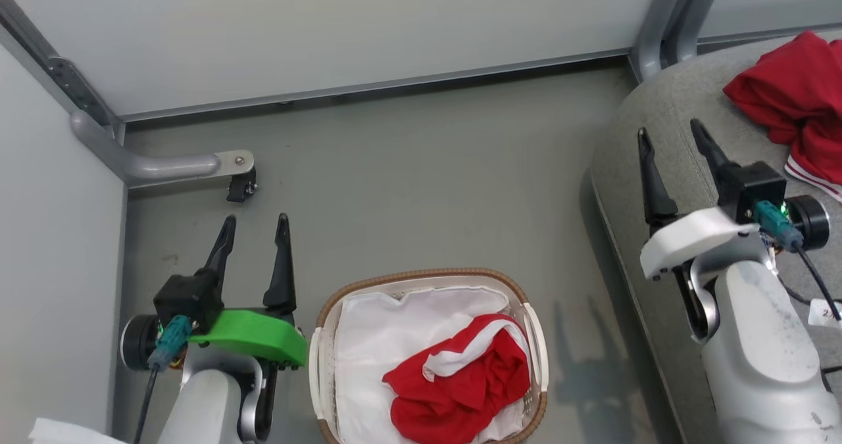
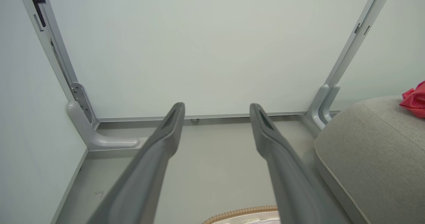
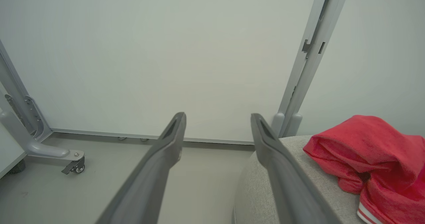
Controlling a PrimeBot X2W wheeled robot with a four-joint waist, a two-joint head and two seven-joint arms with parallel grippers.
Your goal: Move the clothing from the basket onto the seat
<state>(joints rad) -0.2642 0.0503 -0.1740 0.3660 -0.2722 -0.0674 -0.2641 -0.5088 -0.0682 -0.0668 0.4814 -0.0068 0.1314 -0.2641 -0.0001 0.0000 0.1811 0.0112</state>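
Left fingers [image 1: 283, 253] parted and empty, pointing up beside basket [image 1: 421, 275], right fingers [image 1: 651, 174] parted, empty, over seat [image 1: 628, 125] edge

Two red garments: one garment [image 1: 460, 385] lower centre, another garment [image 1: 796, 95] upper right. One basket [image 1: 421, 276]. One seat [image 1: 664, 108]. Two grippers: left gripper [image 1: 256, 219], right gripper [image 1: 668, 128].

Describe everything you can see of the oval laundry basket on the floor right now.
The small oval laundry basket, white perforated plastic with a brown woven rim, stands upright on the grey floor, its near end cut off by the head view's bottom edge. A white cloth lining drapes inside. A crumpled red garment with a white band lies bunched in its right half, on the lining. The left wrist view catches a strip of its far rim.
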